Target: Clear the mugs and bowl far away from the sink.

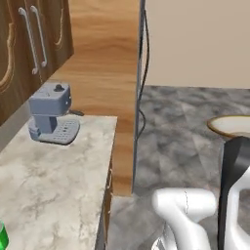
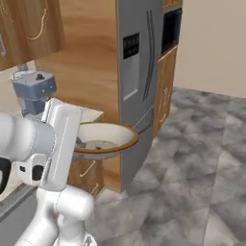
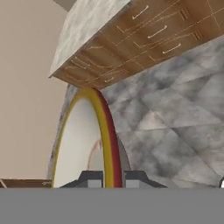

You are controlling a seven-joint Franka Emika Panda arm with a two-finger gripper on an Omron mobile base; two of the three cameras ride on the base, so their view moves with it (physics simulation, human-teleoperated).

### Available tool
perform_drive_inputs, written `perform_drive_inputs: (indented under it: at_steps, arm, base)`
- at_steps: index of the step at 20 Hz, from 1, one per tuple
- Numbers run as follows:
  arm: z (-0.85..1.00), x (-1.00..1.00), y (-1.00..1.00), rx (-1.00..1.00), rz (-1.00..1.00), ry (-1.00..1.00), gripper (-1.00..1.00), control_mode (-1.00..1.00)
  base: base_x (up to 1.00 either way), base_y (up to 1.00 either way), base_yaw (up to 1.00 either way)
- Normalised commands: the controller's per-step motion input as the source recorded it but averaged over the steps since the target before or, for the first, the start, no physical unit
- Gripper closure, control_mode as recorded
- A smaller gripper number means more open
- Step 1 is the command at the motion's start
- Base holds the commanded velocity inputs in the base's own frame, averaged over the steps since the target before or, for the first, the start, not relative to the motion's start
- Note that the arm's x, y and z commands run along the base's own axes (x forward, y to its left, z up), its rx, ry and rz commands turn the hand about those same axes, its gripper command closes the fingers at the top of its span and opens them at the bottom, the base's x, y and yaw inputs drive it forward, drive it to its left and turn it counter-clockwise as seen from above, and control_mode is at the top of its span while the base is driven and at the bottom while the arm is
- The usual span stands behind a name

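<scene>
Jaws (image 3: 109, 178) pinch the rim of the wide tan-rimmed, off-white bowl (image 2: 103, 137), one tip each side of its wall; bowl carried in air over the grey stone floor (image 2: 192, 158); marble-topped counter (image 1: 53, 180) lies off to one side, apart from the jaws; setting it there looks next.

Blue-grey coffee machine (image 1: 50, 113) on the marble counter (image 1: 49, 180) left of the gripper, steel fridge (image 2: 139, 72) beyond it, grey tiled floor (image 2: 192, 163) beneath
</scene>
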Motion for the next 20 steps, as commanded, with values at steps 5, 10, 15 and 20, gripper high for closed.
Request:
perform_drive_inputs:
  at_steps: [5,10,15,20]
  arm:
    - [0.00,0.00,0.00,0.00,0.00,0.00,1.00,1.00]
    - [0.00,0.00,0.00,0.00,0.00,0.00,1.00,1.00]
    - [0.00,0.00,0.00,0.00,0.00,0.00,1.00,1.00]
    - [0.00,0.00,0.00,0.00,0.00,0.00,1.00,1.00]
  base:
    - [0.48,-0.60,-0.69]
    - [1.00,-1.00,-0.21]
    - [1.00,-1.00,-0.20]
    - [1.00,-0.77,-0.24]
